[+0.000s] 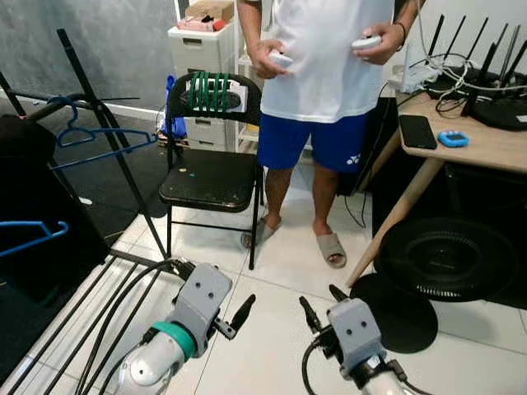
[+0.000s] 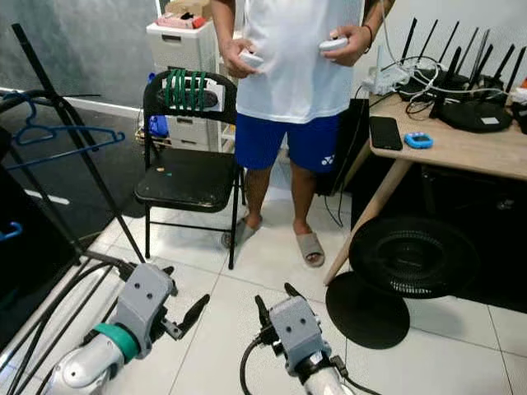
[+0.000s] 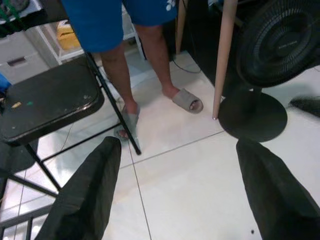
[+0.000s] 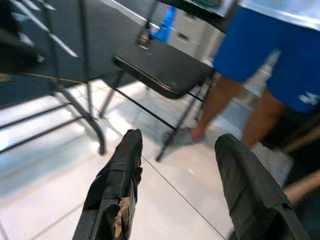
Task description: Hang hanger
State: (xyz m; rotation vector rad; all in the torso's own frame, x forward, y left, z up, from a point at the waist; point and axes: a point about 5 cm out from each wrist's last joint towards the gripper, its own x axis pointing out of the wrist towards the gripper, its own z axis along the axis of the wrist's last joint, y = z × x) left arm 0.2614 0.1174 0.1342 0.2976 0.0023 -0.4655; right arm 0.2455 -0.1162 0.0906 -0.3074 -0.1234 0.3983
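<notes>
Biggest thing ahead is the black metal drying rack (image 1: 90, 123) on my left, then the black folding chair (image 1: 210, 177). Blue plastic hangers (image 1: 210, 90) are on the rack; they look light, stiff and a bit slick, so I'd pinch one at the neck below its hook. My left gripper (image 3: 175, 190) and right gripper (image 4: 177, 182) hover low over the tiles, both spread, holding nothing.
</notes>
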